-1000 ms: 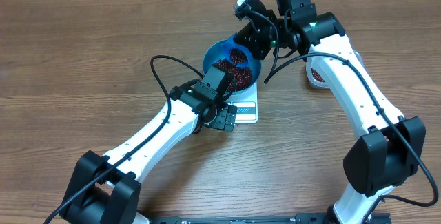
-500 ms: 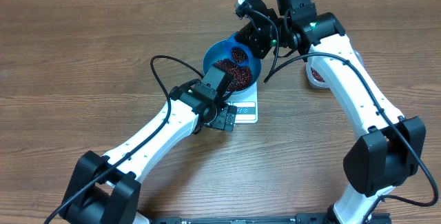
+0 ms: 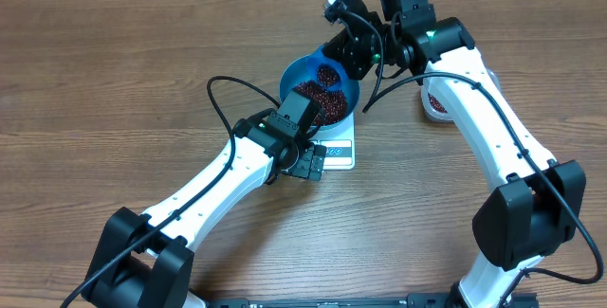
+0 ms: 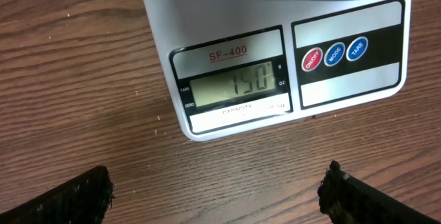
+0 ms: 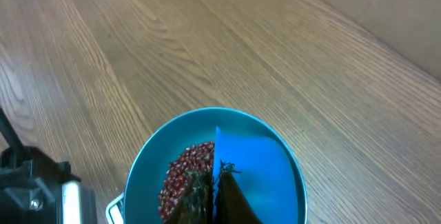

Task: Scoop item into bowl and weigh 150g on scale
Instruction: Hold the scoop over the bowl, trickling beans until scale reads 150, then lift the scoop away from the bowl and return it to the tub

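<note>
Wood-grain table [image 3: 114, 71] checked from left edge across. Found left gripper [image 3: 311, 163] spread wide and empty, hanging low just before the scale [image 3: 343, 152], apparently clear of it. Read display [image 4: 231, 86] as 150; judged target weight met. Noted blue bowl [image 3: 292, 76] seated on the scale platform, with beans [image 3: 321, 107] heaped inside. Found right gripper [image 5: 213, 193] clamped shut on blue scoop [image 5: 251, 176], poised over the bowl's far side. Appears, from overhead, to carry some beans in the scoop. Noted tub [image 3: 436, 102] farther right, mostly hidden under the right arm.

Risks judged:
- Overshoot from any tilt or shake of the loaded scoop above the bowl.
- False reading from scoop contact with rim or heap.
- Shifted or tipped bowl from a dragging withdrawal.
- Nudged scale or pressed button from a drop of the left fingers.
</note>
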`<state>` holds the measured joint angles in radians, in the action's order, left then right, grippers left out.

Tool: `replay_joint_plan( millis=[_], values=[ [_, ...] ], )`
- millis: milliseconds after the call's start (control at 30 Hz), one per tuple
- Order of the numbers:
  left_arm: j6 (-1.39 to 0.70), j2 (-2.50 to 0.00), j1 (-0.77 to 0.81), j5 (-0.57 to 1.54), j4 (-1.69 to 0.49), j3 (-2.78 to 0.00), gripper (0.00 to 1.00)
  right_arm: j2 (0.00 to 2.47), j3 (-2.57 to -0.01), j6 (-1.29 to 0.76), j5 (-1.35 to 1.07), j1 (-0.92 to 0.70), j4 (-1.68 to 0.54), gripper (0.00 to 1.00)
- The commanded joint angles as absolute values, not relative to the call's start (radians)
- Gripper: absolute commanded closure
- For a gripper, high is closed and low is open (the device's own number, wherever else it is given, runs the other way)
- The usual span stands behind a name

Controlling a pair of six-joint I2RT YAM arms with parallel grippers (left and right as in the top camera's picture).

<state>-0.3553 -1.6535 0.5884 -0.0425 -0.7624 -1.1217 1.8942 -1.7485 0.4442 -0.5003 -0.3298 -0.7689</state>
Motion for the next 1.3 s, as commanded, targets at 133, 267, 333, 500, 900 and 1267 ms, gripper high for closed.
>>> replay_joint_plan(
  millis=[133,267,333,500,900,1267],
  values=[
    [-0.333,-1.661,0.589,-0.059,-0.761,-1.142,0.00,1.876,-1.780,0.414,-0.538,-0.331,-0.758,0.96],
    [-0.333,-1.661,0.589,-0.059,-0.761,-1.142,0.01,1.876,-1.780,0.413,-0.492,-0.334,-0.761,0.96],
    [-0.333,-1.661,0.589,-0.059,-0.761,-1.142,0.00,1.876,-1.780,0.398,-0.499,-0.334,-0.760,0.96],
    [-0.333,-1.660,0.589,-0.059,-0.761,-1.142,0.00,1.876,-1.780,0.392,-0.464,-0.334,-0.765,0.96],
    [-0.333,-1.660,0.589,-0.059,-0.761,-1.142,0.00,1.876,-1.780,0.391,-0.518,-0.332,-0.762,0.96],
    [-0.333,-1.660,0.589,-0.059,-0.761,-1.142,0.00,1.876,-1.780,0.259,-0.529,-0.325,-0.711,0.96]
  ],
)
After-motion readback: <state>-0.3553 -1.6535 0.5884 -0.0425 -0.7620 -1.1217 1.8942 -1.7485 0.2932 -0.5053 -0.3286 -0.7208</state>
